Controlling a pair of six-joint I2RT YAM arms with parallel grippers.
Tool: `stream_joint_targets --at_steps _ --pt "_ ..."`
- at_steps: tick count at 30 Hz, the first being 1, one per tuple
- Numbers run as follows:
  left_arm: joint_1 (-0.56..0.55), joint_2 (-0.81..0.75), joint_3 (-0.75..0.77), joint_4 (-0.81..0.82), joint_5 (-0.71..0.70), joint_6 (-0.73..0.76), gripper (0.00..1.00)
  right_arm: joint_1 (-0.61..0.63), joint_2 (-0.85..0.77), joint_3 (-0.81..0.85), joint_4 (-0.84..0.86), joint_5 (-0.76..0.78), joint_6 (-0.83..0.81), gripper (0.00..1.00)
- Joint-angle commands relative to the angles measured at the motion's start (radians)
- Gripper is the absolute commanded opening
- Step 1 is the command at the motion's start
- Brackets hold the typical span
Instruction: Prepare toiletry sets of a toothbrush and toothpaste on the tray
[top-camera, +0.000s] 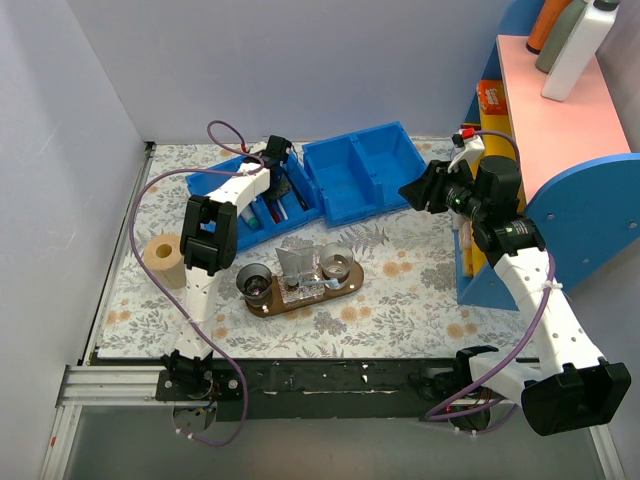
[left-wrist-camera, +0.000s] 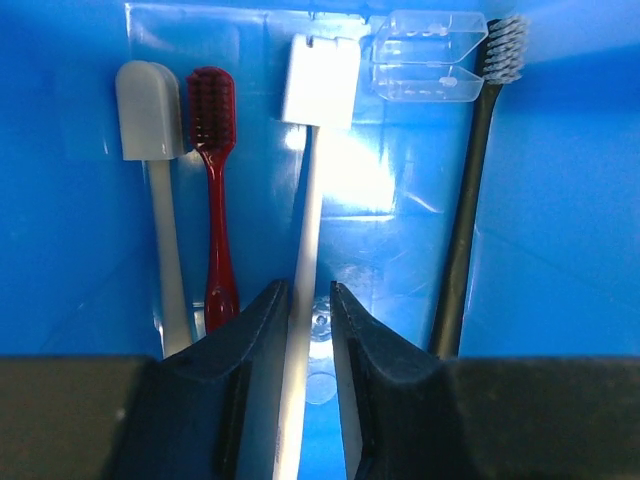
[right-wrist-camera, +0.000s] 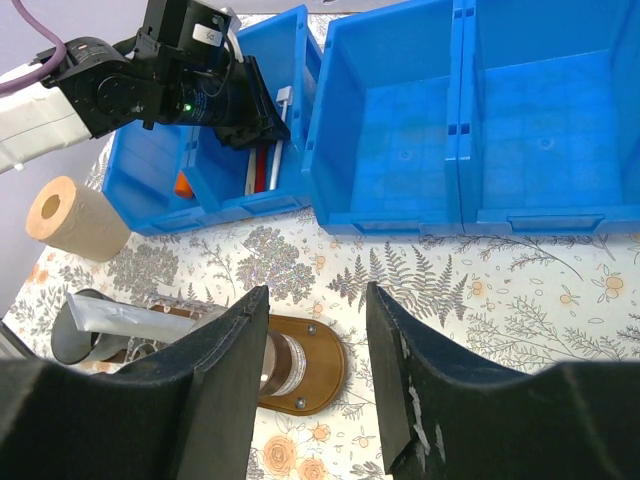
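Observation:
In the left wrist view my left gripper (left-wrist-camera: 303, 295) is down inside a blue bin (left-wrist-camera: 560, 250). Its jaws straddle the handle of the white toothbrush (left-wrist-camera: 312, 190) with a white cap; the handle lies against the left finger, with a gap to the right finger. Beside it lie a red toothbrush (left-wrist-camera: 213, 150), a dark one (left-wrist-camera: 470, 200) and a grey-capped white one (left-wrist-camera: 152, 130). The brown oval tray (top-camera: 345, 283) holds two cups and a silver-grey tube (top-camera: 298, 263). I cannot make out the white toothpaste with red lettering. My right gripper (top-camera: 412, 190) is open and empty above the table.
An empty two-part blue bin (top-camera: 365, 170) stands right of the left bin (top-camera: 215, 185). A paper roll (top-camera: 162, 258) stands at the left. A blue and pink shelf (top-camera: 560, 120) with bottles fills the right side. A loose clear cap (left-wrist-camera: 430, 70) lies in the bin.

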Motion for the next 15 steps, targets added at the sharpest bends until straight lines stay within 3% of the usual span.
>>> stream_joint_targets --at_steps 1,7,15 --pt "-0.004 0.002 -0.024 0.011 0.018 -0.004 0.21 -0.011 -0.009 0.008 0.016 -0.009 0.013 0.5" --pt "-0.005 0.002 -0.021 0.006 0.027 -0.007 0.0 -0.011 -0.008 0.008 0.013 -0.01 0.012 0.5" --pt "-0.008 -0.041 -0.033 0.044 0.021 0.013 0.0 -0.012 -0.023 0.008 -0.008 -0.013 -0.008 0.5"
